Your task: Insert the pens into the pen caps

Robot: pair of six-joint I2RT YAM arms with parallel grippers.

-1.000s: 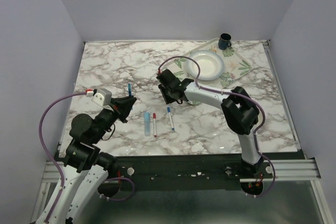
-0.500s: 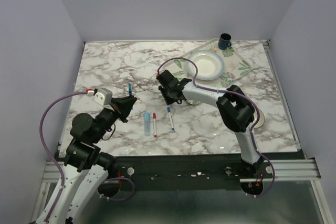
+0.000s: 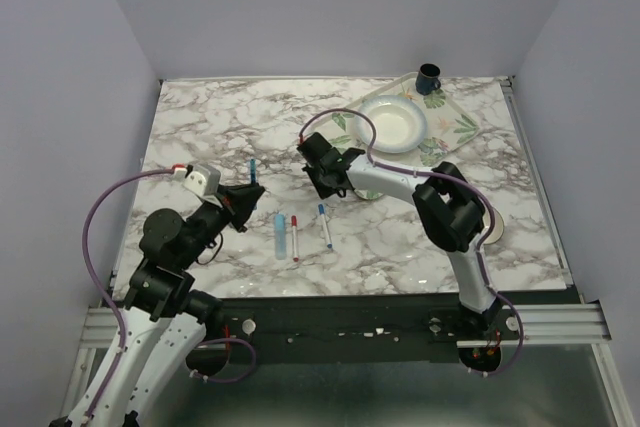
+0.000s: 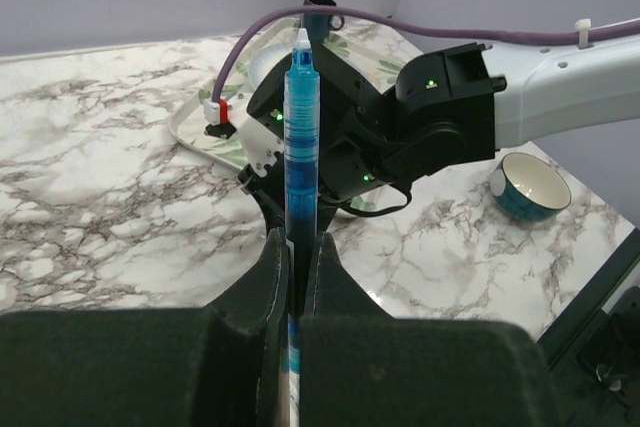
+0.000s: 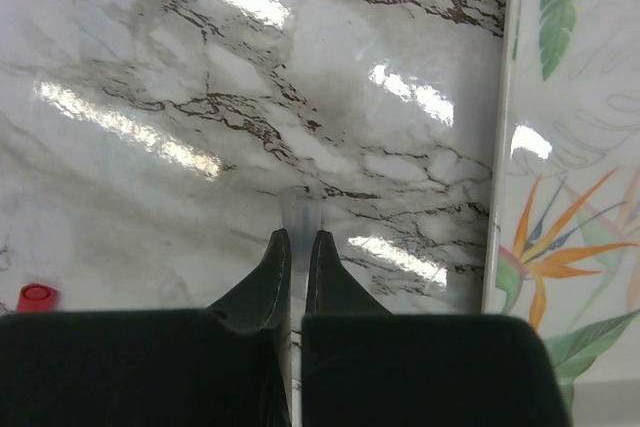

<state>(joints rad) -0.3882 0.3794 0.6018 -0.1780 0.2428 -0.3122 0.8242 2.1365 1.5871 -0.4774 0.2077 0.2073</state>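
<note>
Two pincers, each pressed together on a part. The left pincer [image 4: 300, 247] pinches a blue pen [image 4: 301, 127] low on its barrel. The pen stands upright with its pale tip on top, raised over the left half of the worktop [image 3: 200, 127]. The right pincer [image 5: 298, 239] is near the middle of the worktop, just beside the leaf-patterned tray [image 5: 570, 147]. It nips a small pale see-through piece, by its look a cap [image 5: 300, 213], right at the fingertips. The cap is low over the marble; whether it touches cannot be told. Three more pens [image 3: 294, 237] lie side by side on the worktop between the two arms, near its front edge. The red cap [image 5: 35, 297] on one of them shows at the left border of the right wrist view.

Risks, as judged from here:
- **Loose hold on the cap.** It is held by very little of its length, so a sideways push from the pen tip could twist it or flick it out of the grip.
- **Long free length of pen.** The pen is gripped near its lower end, so a small tilt of the wrist would swing the tip off the cap's mouth and the two would meet edge on.
- **Crowding.** The left wrist view shows the two pincers close together, so a hurried approach could knock housing against housing.
- **Mismatch.** The pale cap may belong to the light blue pen on the worktop rather than to this one.
</note>
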